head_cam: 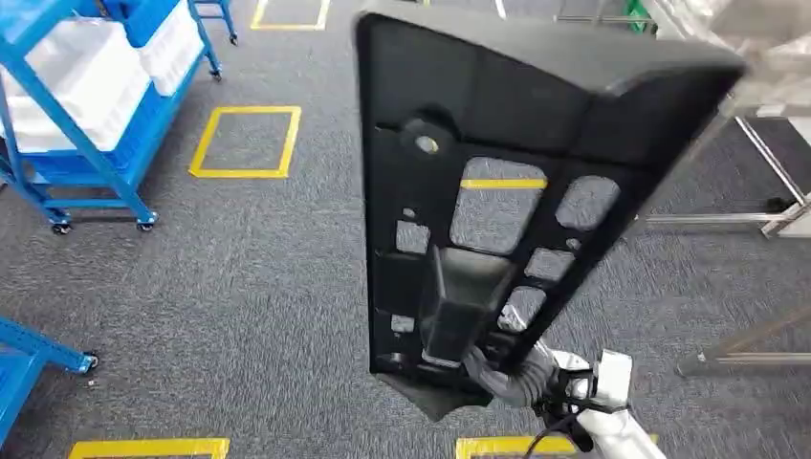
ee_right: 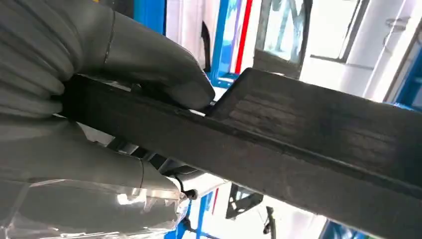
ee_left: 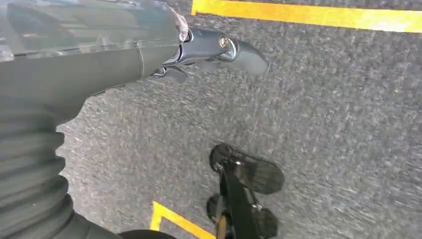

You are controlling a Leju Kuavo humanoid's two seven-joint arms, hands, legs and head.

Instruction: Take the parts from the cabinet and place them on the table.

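Observation:
A large black plastic part [head_cam: 497, 182] with several cut-outs stands upright in front of me in the head view, hiding much of the floor behind it. My right hand [head_cam: 507, 375] grips it at its lower edge. The right wrist view shows that hand [ee_right: 99, 94] clamped around the part's dark edge [ee_right: 298, 144], thumb on one side. My left hand [ee_left: 99, 55] hangs over the grey carpet and holds nothing; a dark finger [ee_left: 224, 50] sticks out straight.
A blue wheeled cabinet [head_cam: 86, 115] with white bins stands at the far left. Another blue frame [head_cam: 29, 363] sits at the near left. Metal table legs [head_cam: 756, 220] rise at the right. Yellow floor squares [head_cam: 247, 142] mark the grey carpet.

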